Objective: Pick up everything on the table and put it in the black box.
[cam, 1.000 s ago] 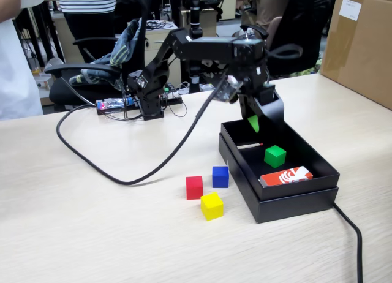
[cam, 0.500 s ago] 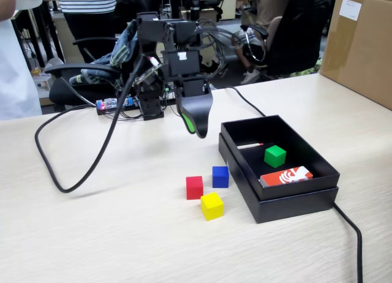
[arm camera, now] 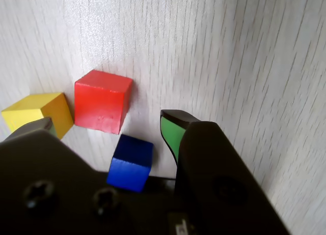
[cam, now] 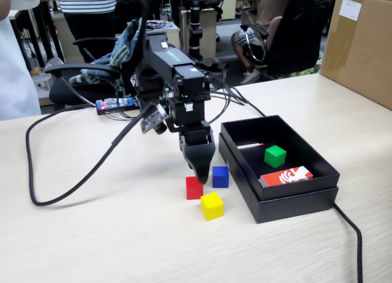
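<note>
My gripper (cam: pixel 199 170) hangs low over the pale table (cam: pixel 110 240), just left of the black box (cam: pixel 294 204). In the wrist view my gripper (arm camera: pixel 107 125) is open and empty. The blue cube (arm camera: pixel 131 161) lies between the jaws, nearer the green-padded right fingertip (arm camera: pixel 172 130). The red cube (arm camera: pixel 101 100) sits just beyond the tips and the yellow cube (arm camera: pixel 38 112) is by the left jaw. In the fixed view the red cube (cam: pixel 194 188), blue cube (cam: pixel 220 176) and yellow cube (cam: pixel 212 206) cluster below the gripper. The green cube (cam: pixel 275 155) lies inside the box.
A red-and-white card (cam: pixel 286 176) and a thin white stick (cam: pixel 250 146) lie in the box. A big brown carton (cam: pixel 361 44) stands at the back right. A black cable (cam: pixel 67 194) loops across the left of the table; another cable (cam: pixel 350 231) runs off the front right.
</note>
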